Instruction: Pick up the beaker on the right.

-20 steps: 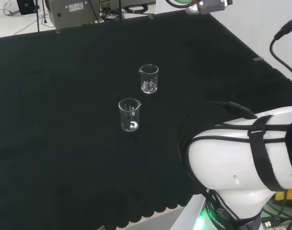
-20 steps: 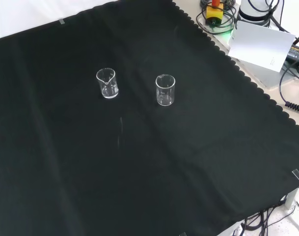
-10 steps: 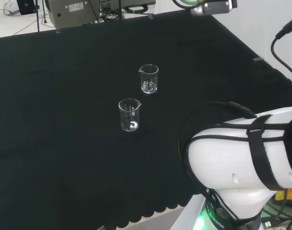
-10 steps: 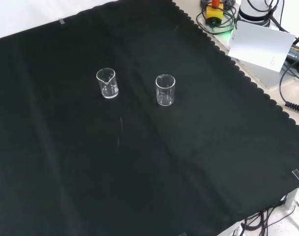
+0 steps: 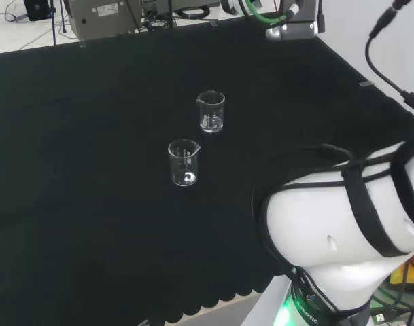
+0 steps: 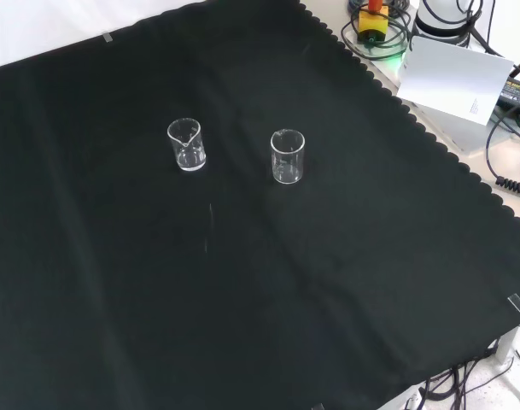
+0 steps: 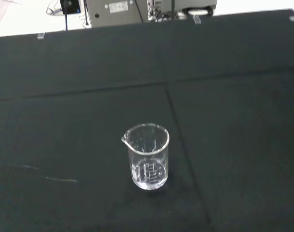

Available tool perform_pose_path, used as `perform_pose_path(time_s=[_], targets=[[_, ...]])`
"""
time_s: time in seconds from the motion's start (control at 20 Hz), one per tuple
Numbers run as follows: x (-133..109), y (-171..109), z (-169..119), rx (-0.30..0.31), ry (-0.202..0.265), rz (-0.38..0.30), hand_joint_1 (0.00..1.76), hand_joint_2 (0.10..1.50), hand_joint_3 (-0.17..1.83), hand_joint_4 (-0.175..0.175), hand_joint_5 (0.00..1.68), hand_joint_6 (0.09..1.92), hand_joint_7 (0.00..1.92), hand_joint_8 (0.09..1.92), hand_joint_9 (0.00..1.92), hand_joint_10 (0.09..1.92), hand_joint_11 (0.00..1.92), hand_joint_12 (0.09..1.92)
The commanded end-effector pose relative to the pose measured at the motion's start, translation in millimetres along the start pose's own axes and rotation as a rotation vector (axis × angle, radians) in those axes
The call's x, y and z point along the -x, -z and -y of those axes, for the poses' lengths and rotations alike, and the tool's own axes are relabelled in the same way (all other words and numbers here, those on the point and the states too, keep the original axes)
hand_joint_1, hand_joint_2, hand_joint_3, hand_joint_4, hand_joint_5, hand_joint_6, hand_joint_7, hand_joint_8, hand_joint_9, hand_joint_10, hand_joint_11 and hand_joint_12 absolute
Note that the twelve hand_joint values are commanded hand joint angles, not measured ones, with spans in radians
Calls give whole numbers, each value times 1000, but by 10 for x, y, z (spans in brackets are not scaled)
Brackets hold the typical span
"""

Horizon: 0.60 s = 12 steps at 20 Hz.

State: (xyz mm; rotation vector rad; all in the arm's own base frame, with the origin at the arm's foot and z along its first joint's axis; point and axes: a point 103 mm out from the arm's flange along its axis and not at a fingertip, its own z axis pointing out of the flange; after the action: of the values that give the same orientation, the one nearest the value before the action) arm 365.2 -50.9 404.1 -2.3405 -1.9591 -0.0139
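Shifted since earlier: arm link (image 5: 342, 224), head view; 2 beakers unmoved. Right beaker (image 5: 211, 111) is stood upright mid-desk (image 6: 328, 282), well apart from every edge, beside second beaker (image 5: 184, 162). Robot hand holds neither beaker; whether open or closed cannot be told.

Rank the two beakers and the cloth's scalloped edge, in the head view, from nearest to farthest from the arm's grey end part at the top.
From the grey end part:
1. farther beaker, up and right of the other.
2. nearer beaker, lower left.
3. scalloped cloth edge, along the bottom.
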Motion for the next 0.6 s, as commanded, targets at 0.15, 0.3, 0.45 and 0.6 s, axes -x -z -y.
perform_pose_path(time_s=[0.15,0.3,0.45,0.6], targets=[[109,-693,-919,-30,-1,-90,599,1158,-169,-26,290,87,195,651,348,688,116,1382],[72,-901,-1137,-61,4,-120,676,1111,-175,-29,302,87,226,675,372,699,121,1383],[43,-1085,-1289,-92,5,-138,722,1077,-175,-30,297,87,180,665,338,686,118,1380],[22,-1277,-1369,-104,20,-143,745,1054,-175,-28,287,87,137,653,302,676,106,1378]])
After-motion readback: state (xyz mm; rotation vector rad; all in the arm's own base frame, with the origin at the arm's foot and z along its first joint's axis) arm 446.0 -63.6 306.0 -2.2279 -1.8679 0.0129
